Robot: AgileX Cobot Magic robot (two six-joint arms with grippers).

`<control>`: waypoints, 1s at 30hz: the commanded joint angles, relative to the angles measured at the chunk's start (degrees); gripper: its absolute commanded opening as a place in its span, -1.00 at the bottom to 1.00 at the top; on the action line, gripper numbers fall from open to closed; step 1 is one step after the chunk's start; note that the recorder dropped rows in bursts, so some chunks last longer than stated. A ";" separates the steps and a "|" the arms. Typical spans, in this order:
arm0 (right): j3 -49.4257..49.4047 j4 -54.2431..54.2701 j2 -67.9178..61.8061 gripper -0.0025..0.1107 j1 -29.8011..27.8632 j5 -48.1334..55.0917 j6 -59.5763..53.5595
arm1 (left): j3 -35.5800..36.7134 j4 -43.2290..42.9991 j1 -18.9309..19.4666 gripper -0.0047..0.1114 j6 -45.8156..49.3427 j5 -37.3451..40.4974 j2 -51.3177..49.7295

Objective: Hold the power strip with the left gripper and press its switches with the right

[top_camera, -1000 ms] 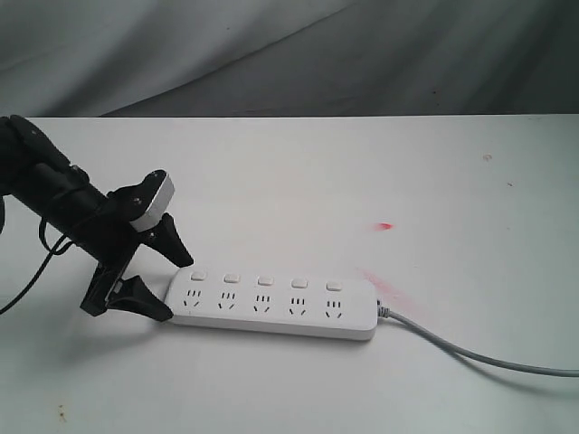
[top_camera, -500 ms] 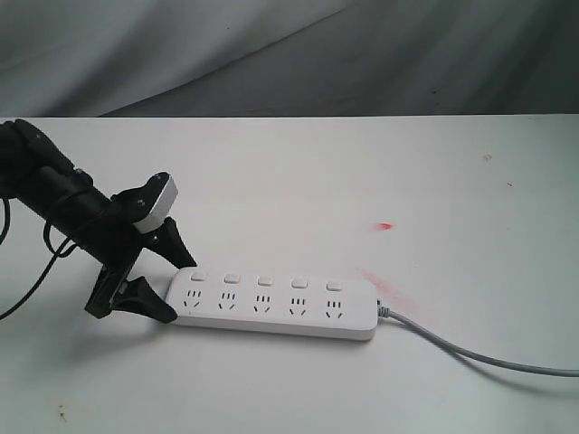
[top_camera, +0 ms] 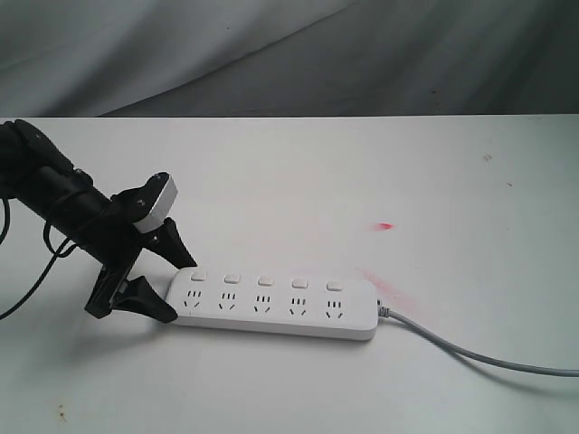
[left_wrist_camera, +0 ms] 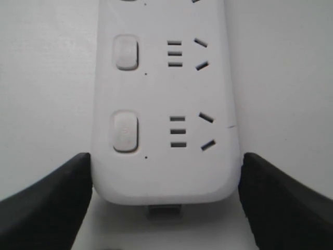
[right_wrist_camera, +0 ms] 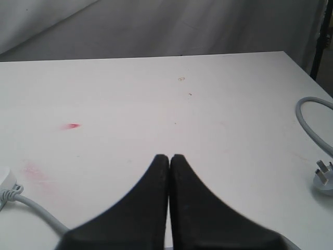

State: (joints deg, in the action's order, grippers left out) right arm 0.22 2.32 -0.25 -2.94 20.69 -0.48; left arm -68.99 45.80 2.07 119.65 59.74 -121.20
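Observation:
The white power strip (top_camera: pixel 271 306) lies flat on the white table, its row of small switches (top_camera: pixel 263 281) above the sockets. My left gripper (top_camera: pixel 181 291) straddles the strip's left rounded end, one black finger against each long side. In the left wrist view that end of the power strip (left_wrist_camera: pixel 161 94) fills the gap of the left gripper (left_wrist_camera: pixel 165 156), both fingers touching its edges, with two switches (left_wrist_camera: pixel 125 131) showing. My right gripper (right_wrist_camera: pixel 169 156) is shut with nothing in it, hovering over bare table; it is outside the exterior view.
The grey-white cord (top_camera: pixel 470 354) runs off the strip's right end toward the front right. Its plug (right_wrist_camera: pixel 323 177) lies on the table near the right gripper. A small red mark (top_camera: pixel 386 225) and a pink smear sit behind the strip. Dark cloth hangs behind the table.
Over the last second the left arm shifted slightly rightward, its fingers sliding a little further along the strip's end. Nothing has moved in the last half second.

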 commanded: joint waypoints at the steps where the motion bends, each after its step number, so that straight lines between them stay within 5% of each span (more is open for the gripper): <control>1: -0.22 0.04 0.25 -0.96 -0.49 -0.81 0.08 | -0.33 0.21 -0.28 -0.53 0.32 0.28 -0.18; 11: -0.22 0.04 0.25 -0.96 -0.49 -0.81 0.08 | -0.33 -0.21 -0.28 -0.89 0.32 0.28 -0.18; 30: -0.22 0.04 0.25 -0.96 -0.49 -0.81 0.08 | -0.33 -0.21 -0.28 -0.89 0.32 0.28 -0.18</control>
State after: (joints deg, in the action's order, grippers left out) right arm 0.22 2.32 -0.25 -2.94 20.69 -0.48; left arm -68.99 45.80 2.07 119.65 59.74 -121.20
